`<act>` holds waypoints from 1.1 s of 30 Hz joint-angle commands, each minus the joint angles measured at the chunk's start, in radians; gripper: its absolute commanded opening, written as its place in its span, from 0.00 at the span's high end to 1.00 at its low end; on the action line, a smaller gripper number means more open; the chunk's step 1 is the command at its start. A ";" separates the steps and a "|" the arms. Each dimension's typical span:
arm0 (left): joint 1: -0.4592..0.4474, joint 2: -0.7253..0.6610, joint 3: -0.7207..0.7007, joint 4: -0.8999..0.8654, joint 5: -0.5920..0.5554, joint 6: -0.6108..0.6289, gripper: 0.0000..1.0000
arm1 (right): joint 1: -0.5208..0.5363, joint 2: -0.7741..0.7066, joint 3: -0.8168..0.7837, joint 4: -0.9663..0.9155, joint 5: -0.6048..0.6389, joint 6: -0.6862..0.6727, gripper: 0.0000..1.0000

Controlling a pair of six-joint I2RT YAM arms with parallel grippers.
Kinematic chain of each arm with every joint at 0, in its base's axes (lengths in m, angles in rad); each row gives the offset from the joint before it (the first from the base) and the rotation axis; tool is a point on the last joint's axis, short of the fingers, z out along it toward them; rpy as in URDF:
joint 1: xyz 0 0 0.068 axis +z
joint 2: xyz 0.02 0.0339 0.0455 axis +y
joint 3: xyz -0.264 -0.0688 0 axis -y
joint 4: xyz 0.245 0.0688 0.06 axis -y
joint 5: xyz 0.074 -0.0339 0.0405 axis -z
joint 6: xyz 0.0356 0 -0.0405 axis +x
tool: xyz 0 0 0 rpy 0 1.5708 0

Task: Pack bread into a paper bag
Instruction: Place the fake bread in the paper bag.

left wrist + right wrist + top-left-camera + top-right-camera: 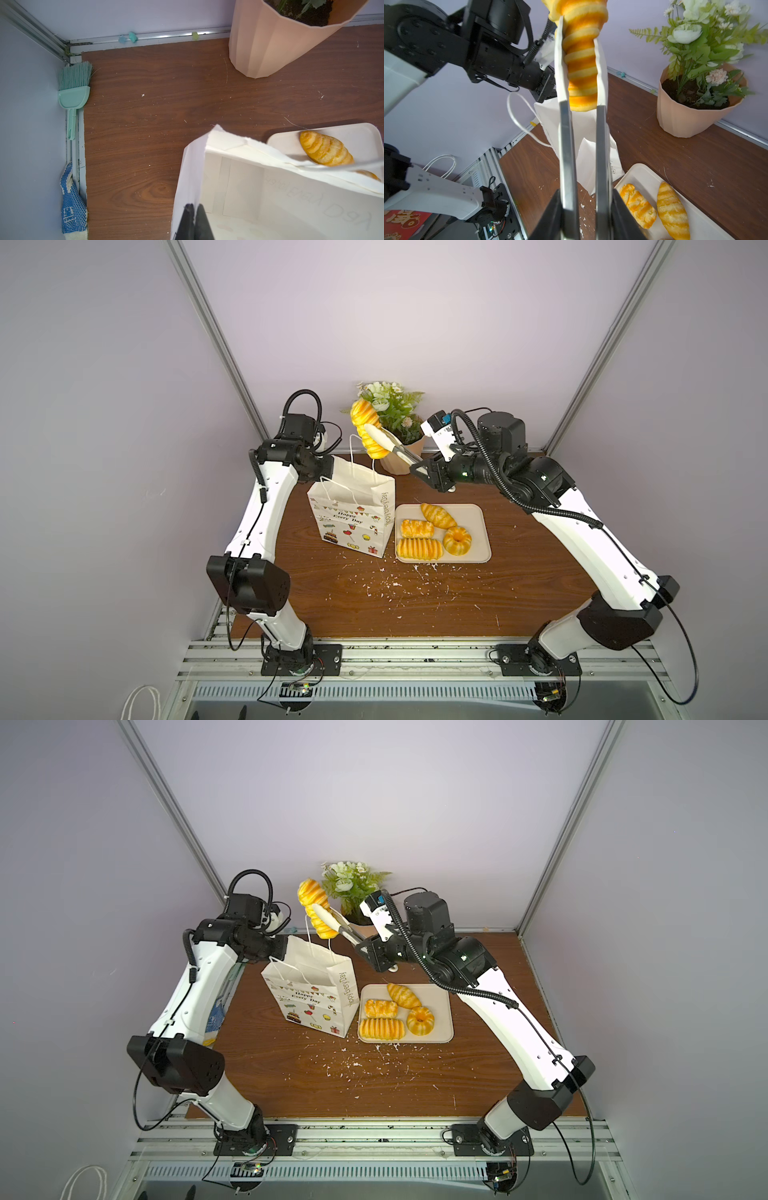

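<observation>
The right hand (417,469) grips steel tongs (397,448), whose white tips pinch a ridged oblong loaf (365,427) raised above the open paper bag (353,518). The left hand (326,472) meets the bag's top edge on its left side, its fingers hidden. Just right of the bag, a beige tray (478,526) carries a croissant (438,515), a braided bun (417,528), a ring (456,540) and a second ridged loaf (419,549). White crumbs (395,585) dot the brown worktop (519,593). A potted plant (392,410) stands behind.

Bright even light, foreground blur.
</observation>
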 commanded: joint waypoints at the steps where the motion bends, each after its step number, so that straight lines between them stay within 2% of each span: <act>1: -0.008 0.019 0.008 -0.018 -0.011 -0.003 0.98 | 0.022 -0.005 -0.029 0.077 -0.056 -0.020 0.89; 15: -0.007 0.015 0.001 -0.018 -0.015 -0.003 0.98 | 0.084 0.062 -0.091 0.111 -0.095 -0.051 0.92; 19: -0.007 0.017 0.003 -0.018 -0.022 -0.003 0.98 | 0.143 0.027 -0.100 0.103 -0.016 -0.103 0.93; 24: 0.001 0.016 0.031 -0.019 -0.050 -0.009 0.98 | 0.143 -0.024 -0.150 0.078 0.012 -0.103 0.94; 27: 0.026 0.008 0.048 -0.016 -0.006 -0.014 0.98 | 0.144 -0.033 -0.210 0.048 0.019 -0.103 0.95; 33: 0.036 -0.009 0.015 -0.015 0.041 -0.016 0.99 | 0.137 -0.080 -0.361 0.112 0.077 -0.069 0.97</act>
